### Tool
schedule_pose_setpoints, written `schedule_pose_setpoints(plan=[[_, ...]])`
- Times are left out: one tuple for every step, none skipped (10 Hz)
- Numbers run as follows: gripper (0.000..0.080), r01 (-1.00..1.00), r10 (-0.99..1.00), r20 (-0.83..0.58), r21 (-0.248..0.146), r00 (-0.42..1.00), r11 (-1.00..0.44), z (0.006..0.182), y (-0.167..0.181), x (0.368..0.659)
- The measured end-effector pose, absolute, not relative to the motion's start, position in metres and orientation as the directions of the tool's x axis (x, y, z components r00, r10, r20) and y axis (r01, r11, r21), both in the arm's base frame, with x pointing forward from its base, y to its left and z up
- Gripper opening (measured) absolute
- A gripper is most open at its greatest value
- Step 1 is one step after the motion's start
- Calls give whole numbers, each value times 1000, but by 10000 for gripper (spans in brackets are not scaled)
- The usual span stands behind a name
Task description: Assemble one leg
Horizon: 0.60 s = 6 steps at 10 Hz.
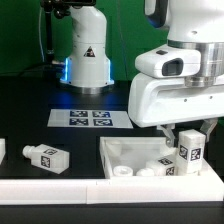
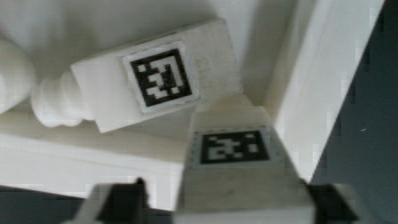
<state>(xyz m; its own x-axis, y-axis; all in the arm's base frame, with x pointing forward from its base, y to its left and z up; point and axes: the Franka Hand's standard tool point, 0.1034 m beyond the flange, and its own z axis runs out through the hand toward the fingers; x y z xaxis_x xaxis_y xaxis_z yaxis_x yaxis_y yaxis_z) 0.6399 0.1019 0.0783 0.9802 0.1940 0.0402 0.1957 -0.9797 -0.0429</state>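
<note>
A: In the exterior view, where is the leg (image 1: 190,150)?

B: Upright in the tray-like panel (image 1: 118,154), between the fingers of the gripper (image 1: 188,137); whether they clench it, I cannot tell. A lookalike peg (image 1: 45,158) lies well apart.

A: And the wrist view?

B: The leg (image 2: 157,78) lies between the fingertips (image 2: 121,200). It looks light, stiff and smooth, so I'd grasp its flat tagged sides.
</note>
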Motion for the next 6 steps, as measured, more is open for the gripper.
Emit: schedule_pose_setpoints(plan=[[285,196,194,40,-43,980,-980,78,102,640],[285,110,108,42,-49,993,-993,78,104,640],[285,-64,-66,46,-53,997,-997,78,111,640],[285,-214,-216,44,-50,975,-976,78,112,640],[285,-361,-363,36,-57,931,-931,77,111,641],[285,-505,-507,16,-81,862,-860,77,109,641]])
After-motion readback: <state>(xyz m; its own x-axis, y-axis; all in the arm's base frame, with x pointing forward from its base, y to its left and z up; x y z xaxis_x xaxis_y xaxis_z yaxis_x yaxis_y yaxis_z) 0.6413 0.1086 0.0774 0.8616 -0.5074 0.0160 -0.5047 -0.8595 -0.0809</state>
